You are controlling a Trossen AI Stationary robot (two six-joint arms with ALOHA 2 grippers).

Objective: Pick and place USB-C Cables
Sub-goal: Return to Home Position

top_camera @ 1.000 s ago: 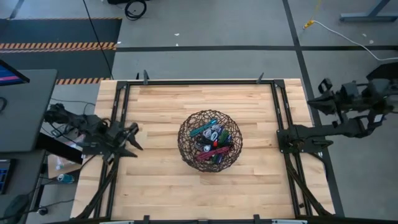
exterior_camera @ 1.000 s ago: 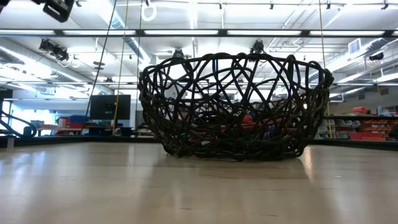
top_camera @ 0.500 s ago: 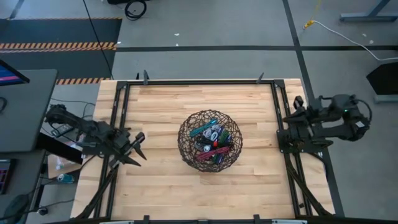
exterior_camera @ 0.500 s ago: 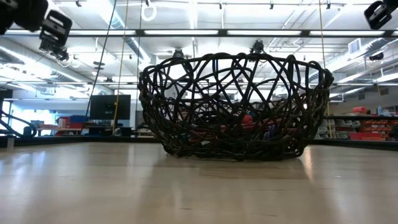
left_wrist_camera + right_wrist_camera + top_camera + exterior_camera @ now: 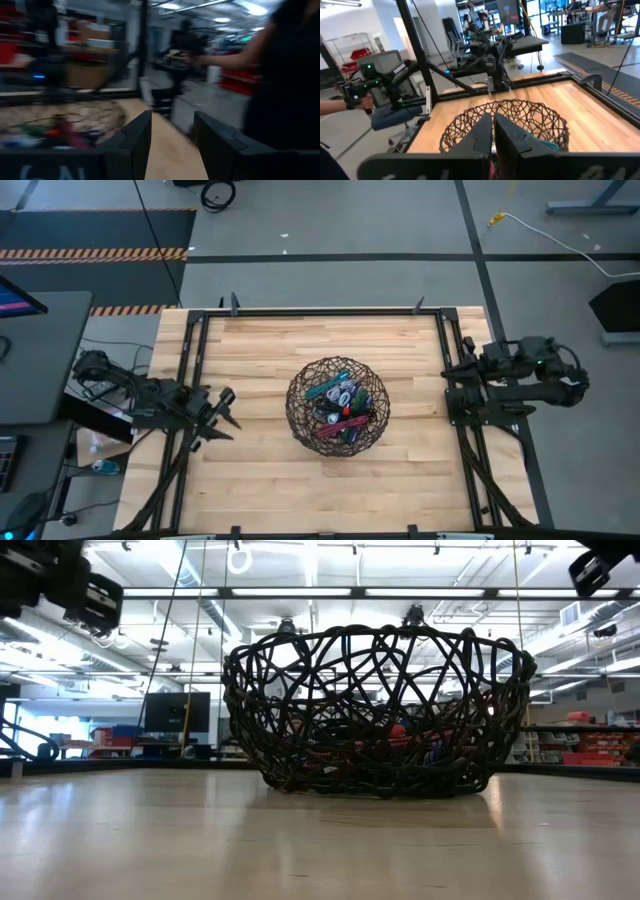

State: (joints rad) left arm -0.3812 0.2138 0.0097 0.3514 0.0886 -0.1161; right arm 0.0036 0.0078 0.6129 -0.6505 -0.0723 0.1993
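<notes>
The USB-C cables (image 5: 338, 410), short coiled bundles in maroon, teal, green and other colours, lie piled inside the round dark wire basket (image 5: 296, 394) in the middle of the table. The low view shows them through the basket's mesh (image 5: 398, 736). My left gripper (image 5: 228, 410) hovers open at the table's left edge, pointing level toward the basket, with nothing between its fingers (image 5: 172, 145). My right gripper (image 5: 448, 368) hovers shut and holding nothing at the table's right edge, also pointing at the basket (image 5: 493, 131).
A black frame (image 5: 320, 311) runs round the wooden table top. Bare wood lies on every side of the basket. A person's arm (image 5: 235, 55) shows beyond the table in the left wrist view, and a hand (image 5: 330, 106) shows in the right wrist view.
Both arms have come down. My left gripper has sunk and edged slightly toward the basket, still open. My right gripper has swung in from beyond the table's right edge and sunk to that edge, still shut. The basket and cables have kept still.
</notes>
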